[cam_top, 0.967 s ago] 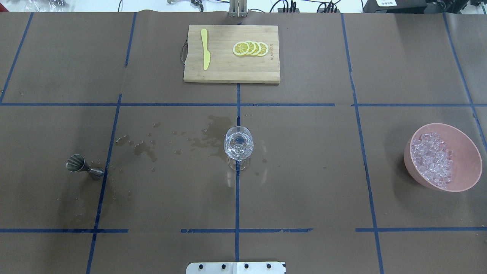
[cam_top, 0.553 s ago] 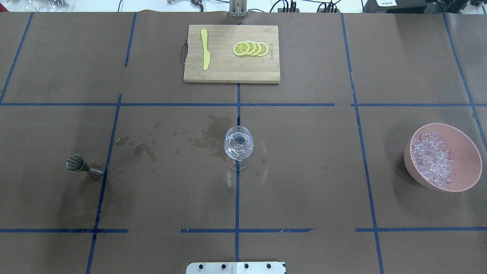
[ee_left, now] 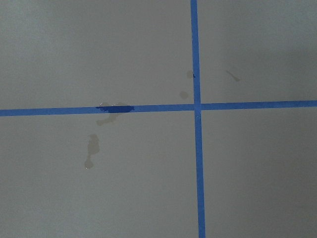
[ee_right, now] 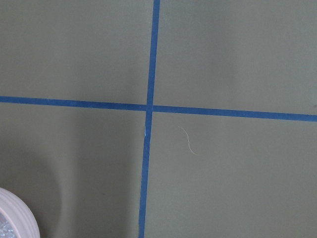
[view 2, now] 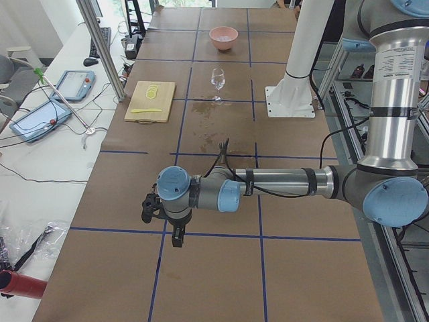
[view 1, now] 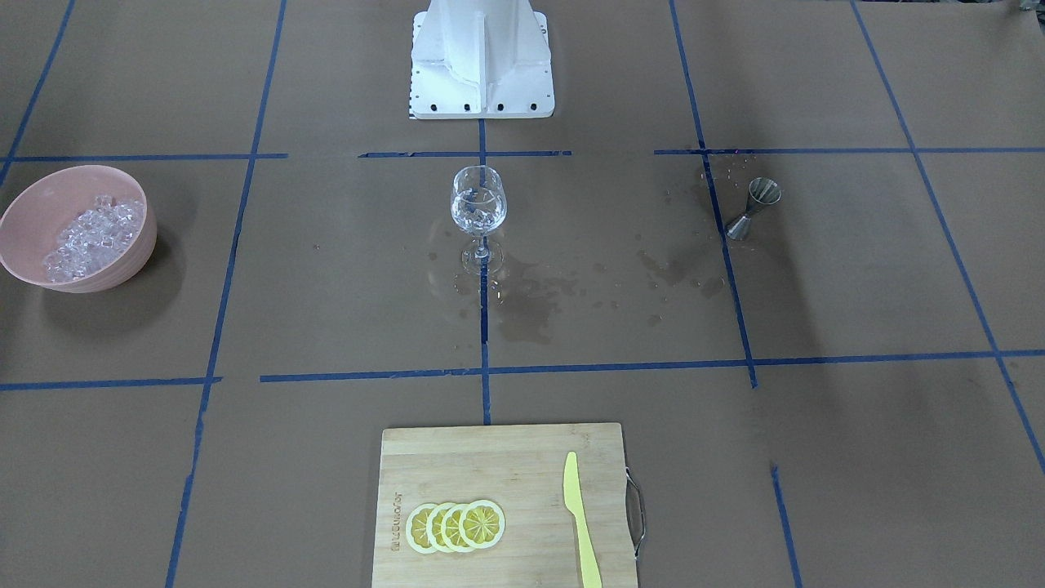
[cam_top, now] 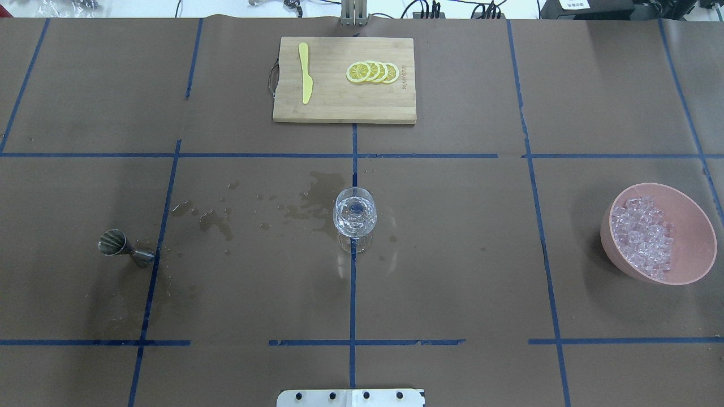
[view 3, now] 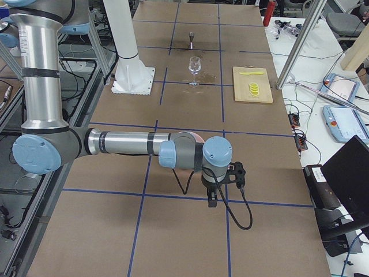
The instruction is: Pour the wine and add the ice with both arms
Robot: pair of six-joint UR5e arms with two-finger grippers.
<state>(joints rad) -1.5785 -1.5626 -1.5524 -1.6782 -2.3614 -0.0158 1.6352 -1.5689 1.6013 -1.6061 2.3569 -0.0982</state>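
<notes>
A clear stemmed glass (cam_top: 354,217) stands at the table's middle, and also shows in the front view (view 1: 478,204). Its bowl holds clear glinting contents; I cannot tell wine from ice there. Ice (cam_top: 645,237) lies heaped in a pink bowl (cam_top: 693,226) at the right. A steel jigger (cam_top: 125,249) stands at the left. My left gripper (view 2: 176,236) shows only in the exterior left view, hanging over bare paper far from the jigger. My right gripper (view 3: 212,199) shows only in the exterior right view, just past the bowl. I cannot tell whether either is open or shut.
A wooden cutting board (cam_top: 339,107) with lemon slices (cam_top: 373,72) and a yellow knife (cam_top: 305,73) lies at the far middle. Wet stains (cam_top: 317,198) spread left of the glass. The white pedestal (view 1: 482,57) stands at the robot's side.
</notes>
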